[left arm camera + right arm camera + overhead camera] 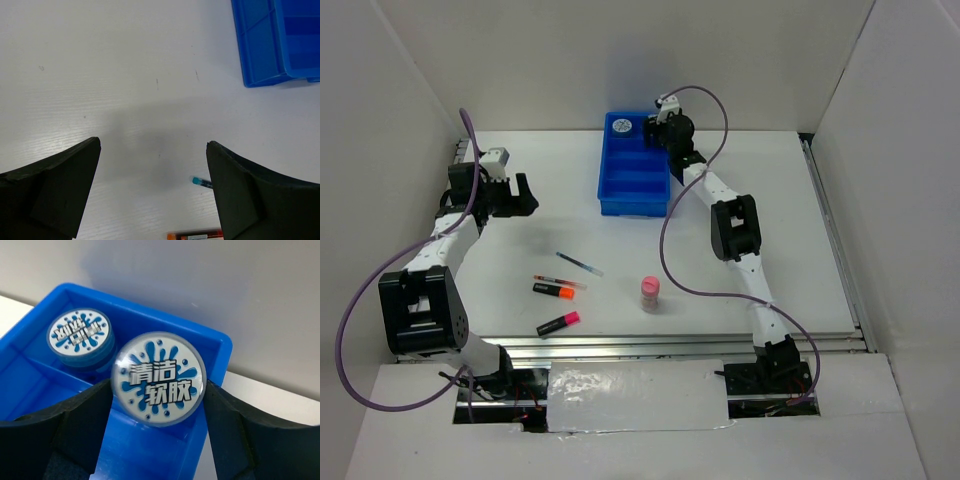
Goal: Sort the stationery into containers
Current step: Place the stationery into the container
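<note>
My right gripper is opening on a round blue-and-white roll, held over the far compartment of the blue tray. A second roll lies in that same compartment, also visible from above. In the top view the right gripper hangs at the tray's far right corner. Loose on the table are a blue pen, a red pen, an orange-black highlighter, a pink-black highlighter and a pink cylinder. My left gripper is open and holds nothing, left of the tray.
In the left wrist view the open left gripper looks down on bare white table, with the blue pen's tip, the red pen and the tray's corner at the edges. White walls close in the table on three sides.
</note>
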Tool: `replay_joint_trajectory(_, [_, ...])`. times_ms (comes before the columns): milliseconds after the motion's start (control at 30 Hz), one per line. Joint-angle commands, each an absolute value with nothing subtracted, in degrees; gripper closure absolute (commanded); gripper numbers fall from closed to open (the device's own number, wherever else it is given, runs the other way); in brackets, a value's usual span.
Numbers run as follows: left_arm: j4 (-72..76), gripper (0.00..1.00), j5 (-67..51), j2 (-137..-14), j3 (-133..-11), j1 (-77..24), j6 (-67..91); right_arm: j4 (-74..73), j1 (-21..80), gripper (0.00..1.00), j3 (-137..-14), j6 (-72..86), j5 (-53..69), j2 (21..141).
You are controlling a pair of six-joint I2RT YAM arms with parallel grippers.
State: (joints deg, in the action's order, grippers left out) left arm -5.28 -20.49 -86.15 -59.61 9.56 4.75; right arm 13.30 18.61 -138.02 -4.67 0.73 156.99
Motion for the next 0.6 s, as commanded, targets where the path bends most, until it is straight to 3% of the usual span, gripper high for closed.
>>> replay_joint_trajectory(0, [-4.2,0.01,-22.1,-86.5,-61.4,9.8,4.7,19.5,19.3,0.21,-141.8,-3.6,0.5,154.0])
replay_joint_trajectory(200, [-4.9,0.01,-21.9,-86.0,-62.7,9.8,5.7,20.6,20.1,0.12,-142.5,-5.1,2.5,151.4])
replay_joint_trajectory(333, [-4.9,0.01,-21.8,-83.9,-62.1,9.8,4.8,18.7,20.1,0.12,-141.8,-4.5,2.9,147.6])
replay_joint_trajectory(500, [-4.8,0.01,-23.9,-79.8,-61.0,10.3,4.0,7.9,18.9,0.14,-135.7,-0.6,9.3,132.9])
replay_joint_trajectory(567, [-4.4,0.01,-26.9,-77.7,-60.3,10.9,4.0,-2.8,17.9,0.14,-131.0,-0.1,14.8,124.7])
